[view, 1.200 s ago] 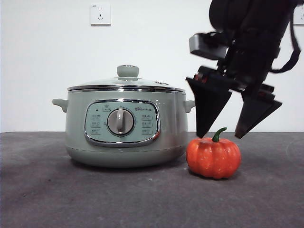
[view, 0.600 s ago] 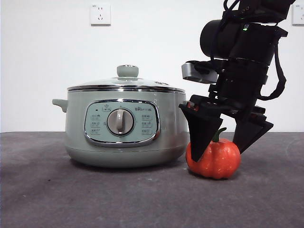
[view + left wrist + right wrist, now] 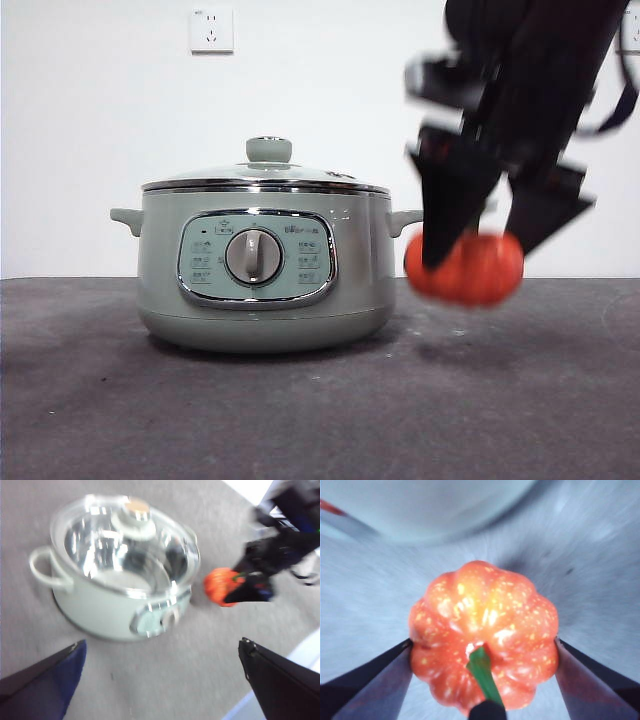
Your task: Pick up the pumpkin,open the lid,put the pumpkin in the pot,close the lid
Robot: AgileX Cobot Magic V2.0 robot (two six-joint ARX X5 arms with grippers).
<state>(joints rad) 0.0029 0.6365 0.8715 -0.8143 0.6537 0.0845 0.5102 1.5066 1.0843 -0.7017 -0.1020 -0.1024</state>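
My right gripper (image 3: pixel 480 250) is shut on the orange-red pumpkin (image 3: pixel 466 268) and holds it clear of the table, just right of the pot (image 3: pixel 262 268). In the right wrist view the pumpkin (image 3: pixel 484 635) with its green stem sits between both jaws. The glass lid (image 3: pixel 265 178) with its sage-green knob (image 3: pixel 269 150) sits closed on the pot. In the left wrist view my left gripper (image 3: pixel 160 675) is open and empty, high above the pot (image 3: pixel 117 575), lid (image 3: pixel 127 540) and held pumpkin (image 3: pixel 222 586).
The dark grey table (image 3: pixel 300 410) carries the pot at centre-left. A white wall with a socket (image 3: pixel 211 28) stands behind. The right arm (image 3: pixel 285 545) shows in the left wrist view beside the pot.
My right gripper closed on the pumpkin and lifted it off the table; the picture is blurred by the rise. The pot and lid have not moved.
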